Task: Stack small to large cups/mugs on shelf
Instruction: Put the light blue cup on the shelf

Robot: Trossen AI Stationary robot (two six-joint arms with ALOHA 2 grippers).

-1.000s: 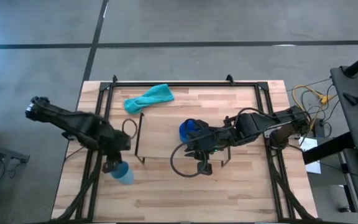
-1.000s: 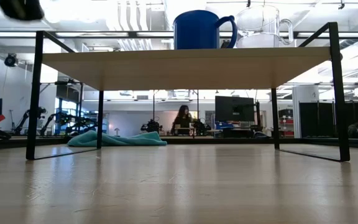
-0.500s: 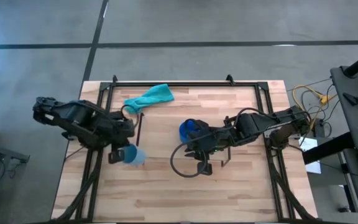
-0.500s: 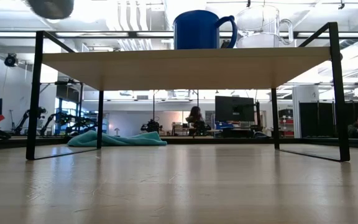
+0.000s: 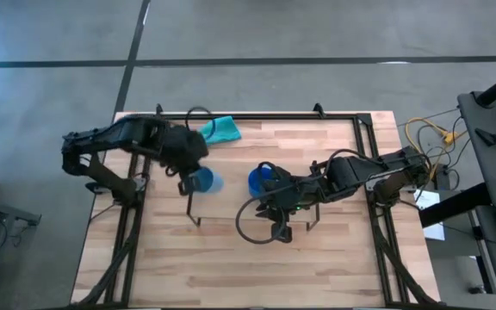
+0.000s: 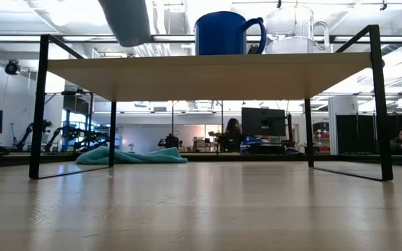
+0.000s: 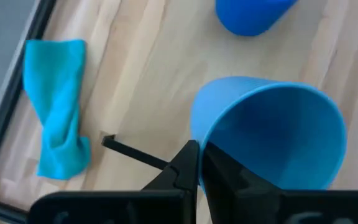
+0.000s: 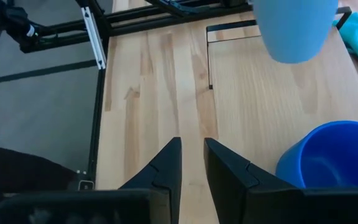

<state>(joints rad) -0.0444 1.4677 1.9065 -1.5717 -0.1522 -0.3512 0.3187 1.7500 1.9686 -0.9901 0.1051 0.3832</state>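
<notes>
My left gripper (image 7: 199, 146) is shut on the small light-blue cup (image 5: 203, 181) and holds it in the air over the left end of the shelf (image 6: 208, 73). In the low view the cup (image 6: 128, 21) shows tilted above the board. The dark-blue mug (image 6: 225, 33) stands upright on the shelf, with the clear glass cup (image 6: 295, 31) on its base just to its right. From above, my right arm hides the glass. My right gripper (image 8: 191, 143) hovers beside the mug (image 8: 331, 155), fingers a little apart, touching nothing. My left gripper pinches the light-blue cup by its wall at the rim (image 7: 196, 127), one finger inside the mouth and one outside. The cup is lifted clear and tipped, its open mouth toward the wrist camera and its base pointing away.
A teal cloth (image 5: 218, 131) lies on the table behind the shelf's left end. The shelf's thin black legs (image 5: 192, 198) stand just below the held cup. A dark cable loop (image 5: 255, 226) hangs by my right arm. Bare board lies left of the mug.
My left gripper has carried the light-blue cup from the table's near left part toward the far edge and to the right, and it now hangs over the shelf's left end. The cup has stayed in the hold. My right arm has kept still.
</notes>
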